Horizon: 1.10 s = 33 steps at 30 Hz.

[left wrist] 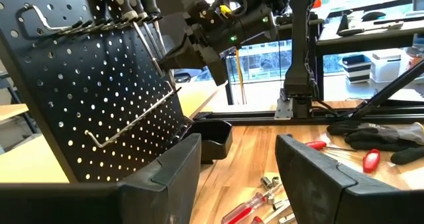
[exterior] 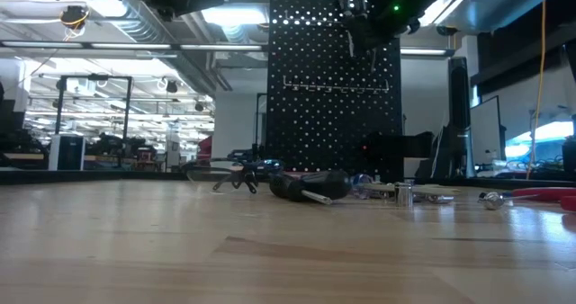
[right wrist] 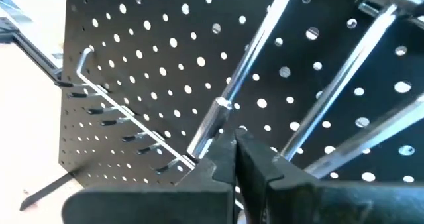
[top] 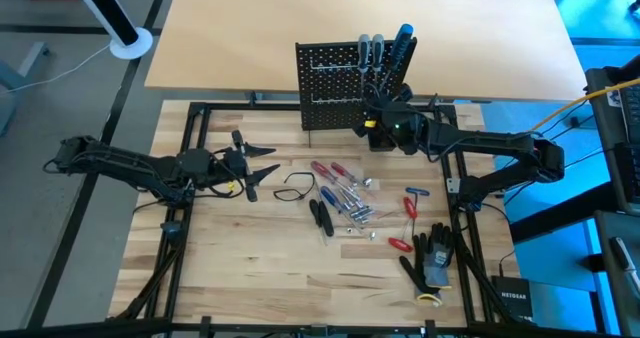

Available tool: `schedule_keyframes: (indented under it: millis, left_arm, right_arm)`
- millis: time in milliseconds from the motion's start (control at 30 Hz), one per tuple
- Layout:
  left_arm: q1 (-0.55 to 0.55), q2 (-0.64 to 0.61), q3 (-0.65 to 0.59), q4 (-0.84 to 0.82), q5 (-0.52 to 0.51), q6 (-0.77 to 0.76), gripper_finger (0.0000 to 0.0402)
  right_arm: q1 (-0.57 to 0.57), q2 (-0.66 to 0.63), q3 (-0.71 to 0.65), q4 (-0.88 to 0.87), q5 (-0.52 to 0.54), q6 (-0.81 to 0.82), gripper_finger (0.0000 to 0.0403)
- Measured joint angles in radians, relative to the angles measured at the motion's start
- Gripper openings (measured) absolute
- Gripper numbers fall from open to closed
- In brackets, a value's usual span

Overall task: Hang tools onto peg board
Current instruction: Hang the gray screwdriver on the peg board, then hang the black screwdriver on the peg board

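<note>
Metal screwdriver shafts [right wrist: 265, 65] hang down peg board [top: 335, 83], handles up.

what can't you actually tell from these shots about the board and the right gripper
- Whether the shut right gripper pinches a screwdriver shaft: its fingertips meet beside the shafts in its wrist view.
- Peg board top edge: partly hidden by that arm in the low view.
- Hanging handles: cut off in the left wrist view.
- Loose tools: partly cut off in the left wrist view.
</note>
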Motion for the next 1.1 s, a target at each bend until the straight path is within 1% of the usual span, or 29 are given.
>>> schedule_keyframes:
  millis: [100, 233, 367, 567, 767, 833, 1000, 1100]
  left_arm:
    - [0.0, 0.0, 0.0, 0.0, 0.0, -0.001, 0.0184]
    - [0.0, 0.0, 0.0, 0.0, 0.0, 0.0, 0.0184]
    - [0.0, 0.0, 0.0, 0.001, 0.0, 0.0, 0.0184]
    - [0.0, 0.0, 0.0, 0.001, 0.0, 0.0, 0.0184]
    - [0.0, 0.0, 0.0, -0.004, 0.0, -0.001, 0.0184]
    - [0.0, 0.0, 0.0, -0.004, 0.0, -0.003, 0.0184]
    - [0.0, 0.0, 0.0, -0.009, 0.0, -0.005, 0.0184]
    - [0.0, 0.0, 0.0, -0.013, 0.0, -0.009, 0.0184]
  right_arm:
    - [0.001, 0.0, 0.0, 0.005, -0.007, 0.0, 0.0023]
    - [0.0, 0.004, 0.0, 0.022, -0.073, 0.001, 0.0027]
    - [0.0, 0.021, 0.0, 0.05, -0.068, 0.0, 0.0028]
    - [0.002, 0.023, 0.0, 0.038, 0.017, -0.005, 0.0028]
    - [0.032, 0.002, 0.0, 0.046, 0.037, -0.035, 0.0028]
    - [0.054, -0.006, 0.0, 0.04, 0.053, -0.053, 0.0028]
    - [0.131, -0.037, 0.0, 0.001, 0.147, -0.078, 0.0028]
    - [0.199, -0.052, 0.0, -0.037, 0.15, -0.055, 0.0028]
